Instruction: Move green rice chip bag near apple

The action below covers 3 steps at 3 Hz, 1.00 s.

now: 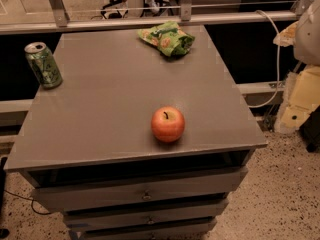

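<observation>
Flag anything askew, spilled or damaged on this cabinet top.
Nothing spilled or tipped. The green rice chip bag lies crumpled by the far edge, the apple sits stem-up, and the soda can stands upright. The end effector is partly in view at the right edge.

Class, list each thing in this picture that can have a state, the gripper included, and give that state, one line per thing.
green rice chip bag: lying crumpled at the far edge of the cabinet top, well apart from the apple.
apple: sitting upright, stem up, near the front edge.
green soda can: standing upright at the left edge.
drawers: appear shut.
gripper: open, partly in view at the right edge, touching nothing shown.
</observation>
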Each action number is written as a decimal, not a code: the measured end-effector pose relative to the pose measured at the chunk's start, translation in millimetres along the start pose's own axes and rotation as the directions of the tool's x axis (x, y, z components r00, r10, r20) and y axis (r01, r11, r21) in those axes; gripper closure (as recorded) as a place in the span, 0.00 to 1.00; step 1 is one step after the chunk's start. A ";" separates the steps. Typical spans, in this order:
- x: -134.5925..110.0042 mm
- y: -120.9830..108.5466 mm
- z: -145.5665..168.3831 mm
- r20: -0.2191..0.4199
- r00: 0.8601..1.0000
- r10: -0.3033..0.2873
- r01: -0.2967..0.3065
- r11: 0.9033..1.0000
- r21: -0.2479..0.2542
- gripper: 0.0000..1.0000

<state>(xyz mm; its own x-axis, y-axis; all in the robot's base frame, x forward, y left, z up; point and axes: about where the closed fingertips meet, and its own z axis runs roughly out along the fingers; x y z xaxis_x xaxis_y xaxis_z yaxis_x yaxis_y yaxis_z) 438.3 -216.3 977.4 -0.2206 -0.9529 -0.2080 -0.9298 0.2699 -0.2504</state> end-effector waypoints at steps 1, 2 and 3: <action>-0.1 0.0 0.0 0.000 1.000 0.000 0.000 1.000 0.000 0.00; -16.7 -18.4 14.8 0.069 0.998 -0.012 0.011 1.000 0.022 0.00; -49.2 -64.9 39.5 0.220 0.975 -0.006 -0.007 0.998 0.055 0.00</action>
<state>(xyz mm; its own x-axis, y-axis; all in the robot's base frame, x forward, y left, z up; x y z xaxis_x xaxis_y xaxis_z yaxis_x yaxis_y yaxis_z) 521.1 -181.5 966.6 -0.1452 -0.9007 -0.4094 -0.9107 0.2834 -0.3005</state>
